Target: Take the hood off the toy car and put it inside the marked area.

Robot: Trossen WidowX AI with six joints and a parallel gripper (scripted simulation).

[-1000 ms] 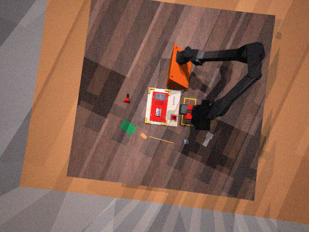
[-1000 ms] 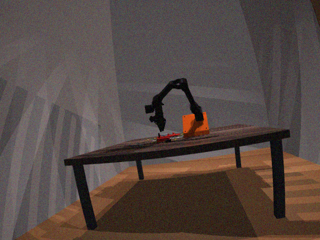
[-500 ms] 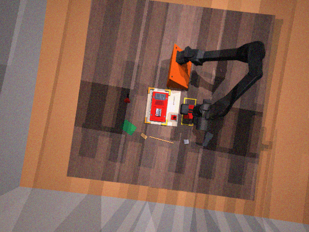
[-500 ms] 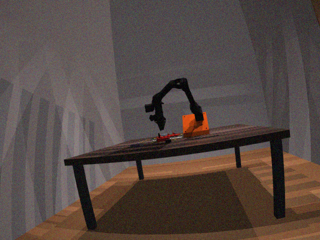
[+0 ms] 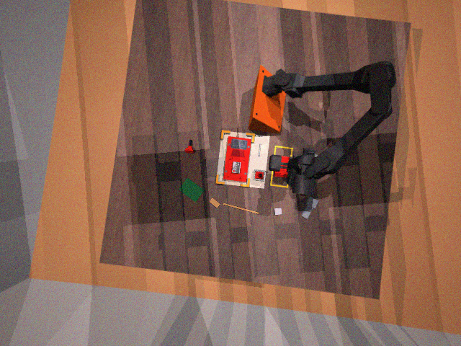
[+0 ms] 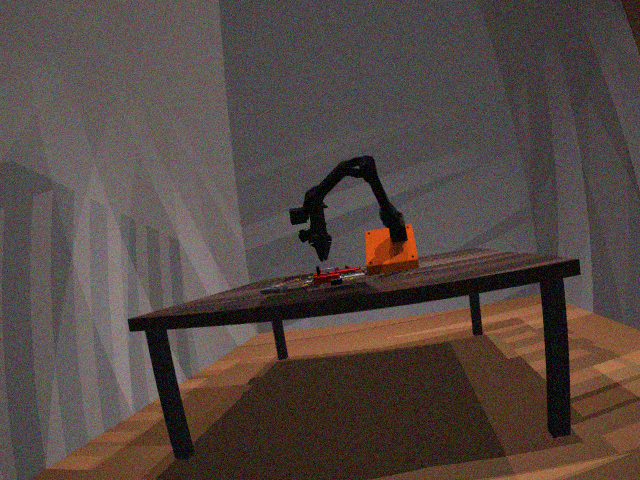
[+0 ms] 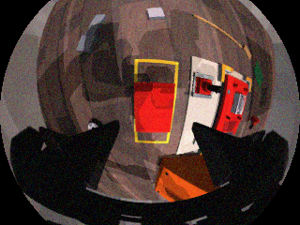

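Red hood (image 5: 283, 166) (image 7: 154, 108) flat inside yellow-outlined area (image 5: 279, 185) (image 7: 176, 77); red car (image 5: 237, 151) (image 7: 228, 123) hoodless.

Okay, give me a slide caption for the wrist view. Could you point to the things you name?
Open hand (image 7: 157, 126) above the red hood (image 7: 155, 108), which lies inside the yellow outline (image 7: 157, 61) on the table (image 7: 183, 39).

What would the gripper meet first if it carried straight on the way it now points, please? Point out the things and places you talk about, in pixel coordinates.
Probably the red hood (image 7: 155, 108), lying inside the yellow outline (image 7: 177, 75) below the open gripper (image 6: 323, 259) (image 7: 157, 126); exactly where the fingertips would land is unclear.
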